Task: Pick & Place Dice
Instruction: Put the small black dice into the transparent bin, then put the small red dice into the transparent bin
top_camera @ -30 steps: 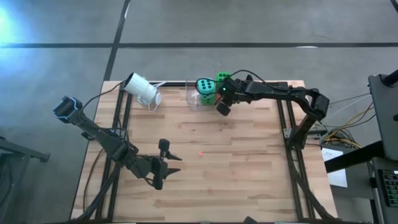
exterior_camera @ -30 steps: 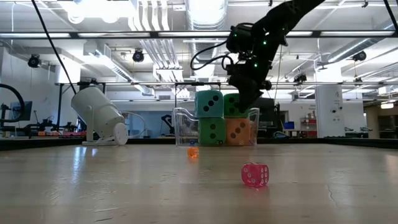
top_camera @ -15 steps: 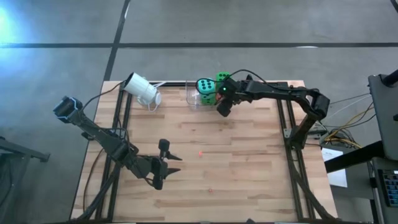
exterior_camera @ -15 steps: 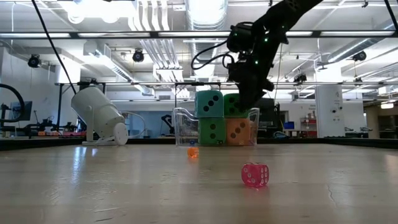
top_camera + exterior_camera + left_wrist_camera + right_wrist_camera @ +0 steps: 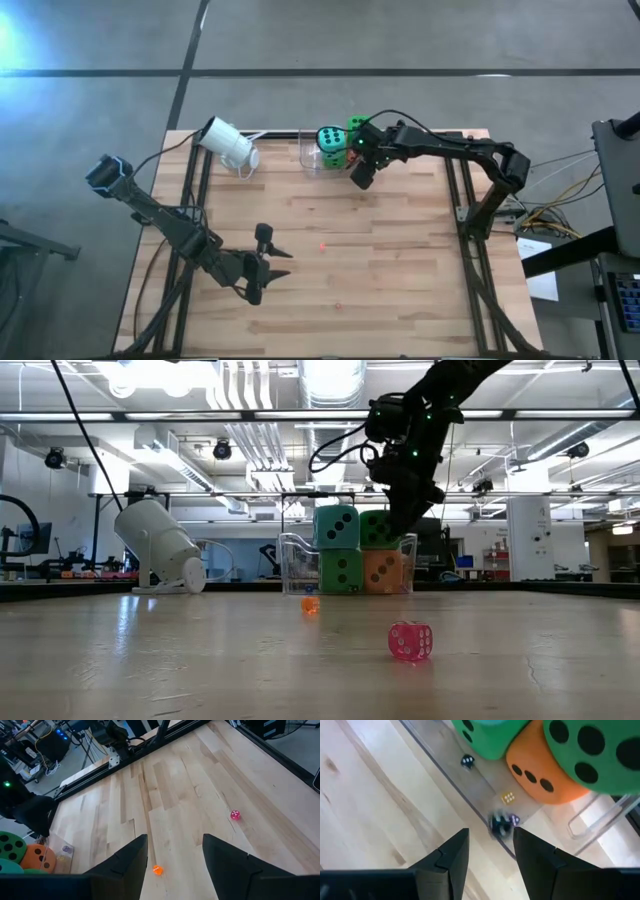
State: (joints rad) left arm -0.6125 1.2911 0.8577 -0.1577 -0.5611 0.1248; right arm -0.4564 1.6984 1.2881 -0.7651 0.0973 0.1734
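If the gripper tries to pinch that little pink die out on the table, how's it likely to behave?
The pink die looks like hard, translucent plastic, so it is probably rigid and light. Its glossy faces may be slippery between the left gripper's broad fingers, which look far wider than it. Lying free on smooth wood, it would likely skid or tumble if nudged off-centre.

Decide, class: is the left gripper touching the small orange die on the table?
Apart. The left wrist view shows the left gripper open above the table, with bare wood between its fingertips and the small orange die lying below them.
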